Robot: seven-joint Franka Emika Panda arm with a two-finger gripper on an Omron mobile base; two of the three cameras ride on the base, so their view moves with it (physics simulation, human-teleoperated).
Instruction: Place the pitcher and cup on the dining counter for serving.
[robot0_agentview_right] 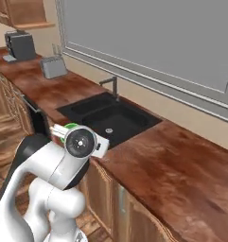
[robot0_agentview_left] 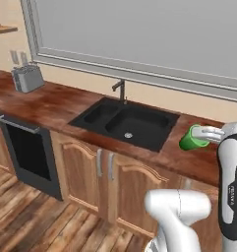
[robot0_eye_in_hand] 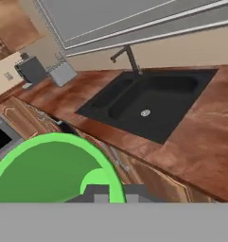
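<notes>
**Sink counter ahead, green cup carried in the gripper**

Reddish-brown wood runs the length of the sink counter (robot0_agentview_left: 56, 106), and the arm hangs in front of it with the cup at its hand. Nearest the hand camera, the cup (robot0_eye_in_hand: 51, 168) sits right against the gripper (robot0_eye_in_hand: 115, 191); its bright green rim curves across the lower left of the hand view, open mouth facing the lens, with the dark fingertips touching its edge. From the left base view the cup (robot0_agentview_left: 190, 139) lies on its side in the air, held off the counter's front edge, clasped by the gripper (robot0_agentview_left: 204, 134) coming from the right. In the right base view only a sliver of green cup (robot0_agentview_right: 68, 128) peeks out behind the wrist.

Beyond the cup lies the black double sink (robot0_agentview_left: 125, 123), with a dark faucet (robot0_agentview_left: 120, 90) behind it. Farther left stands a grey toaster (robot0_agentview_left: 27, 78), and behind everything a wide grey window (robot0_agentview_left: 139, 34).
</notes>
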